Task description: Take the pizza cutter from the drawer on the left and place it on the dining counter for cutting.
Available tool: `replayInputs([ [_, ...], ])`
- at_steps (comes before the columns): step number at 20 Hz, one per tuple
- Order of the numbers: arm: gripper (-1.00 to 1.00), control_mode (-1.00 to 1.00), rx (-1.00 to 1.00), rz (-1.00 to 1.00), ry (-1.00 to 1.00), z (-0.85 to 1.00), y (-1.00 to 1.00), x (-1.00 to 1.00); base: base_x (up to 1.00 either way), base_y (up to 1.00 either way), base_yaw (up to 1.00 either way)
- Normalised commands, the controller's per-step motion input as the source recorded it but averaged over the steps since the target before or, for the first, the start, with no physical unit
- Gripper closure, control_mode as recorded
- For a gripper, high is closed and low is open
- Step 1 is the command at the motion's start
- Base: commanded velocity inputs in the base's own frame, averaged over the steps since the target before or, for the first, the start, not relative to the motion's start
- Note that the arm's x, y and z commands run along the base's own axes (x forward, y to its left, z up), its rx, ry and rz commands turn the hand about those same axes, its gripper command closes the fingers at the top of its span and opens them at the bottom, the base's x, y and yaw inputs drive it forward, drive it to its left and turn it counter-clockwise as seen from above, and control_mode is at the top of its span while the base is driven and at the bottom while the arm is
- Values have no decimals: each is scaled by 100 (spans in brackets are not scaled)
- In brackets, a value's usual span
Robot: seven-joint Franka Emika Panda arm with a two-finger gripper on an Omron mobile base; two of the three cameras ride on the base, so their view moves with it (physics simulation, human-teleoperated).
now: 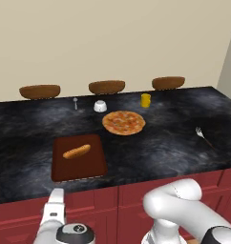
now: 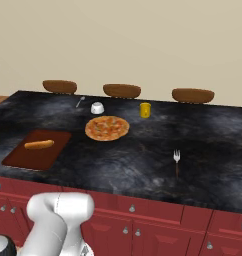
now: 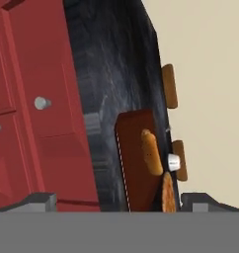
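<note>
My gripper (image 3: 120,200) stands open in the hand view, its two dark fingertips (image 3: 40,199) far apart with nothing between them. It hangs low in front of the red cabinet fronts, a short way off them. The view is rolled, so the counter runs up and down. The drawer (image 3: 47,84) (image 2: 13,189) is a shut red front with a small silver knob (image 3: 41,103), just under the dining counter (image 3: 106,64) (image 1: 160,152) (image 2: 143,165). The pizza cutter is out of view.
On the counter lie a dark red cutting board (image 1: 79,158) (image 2: 37,149) with a bread roll (image 1: 76,151), a pizza (image 1: 123,122), a white bowl (image 1: 100,106), a spoon (image 1: 75,102), a yellow cup (image 1: 145,100) and a fork (image 1: 202,135). Three stools (image 1: 106,86) stand behind.
</note>
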Motion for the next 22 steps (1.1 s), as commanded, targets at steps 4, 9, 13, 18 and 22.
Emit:
replayInputs([
  [4,-100,-100,-7,2,-11,-36,25,0,0,0,0],
  [9,-100,-100,-10,1,-15,-41,1,7,0,0,0],
  [13,-100,-100,-8,0,-17,-33,0,18,0,0,0],
  [18,-100,-100,-11,1,-20,-39,3,27,0,0,0],
  [22,-100,-100,-7,3,-16,-39,13,34,0,0,0],
])
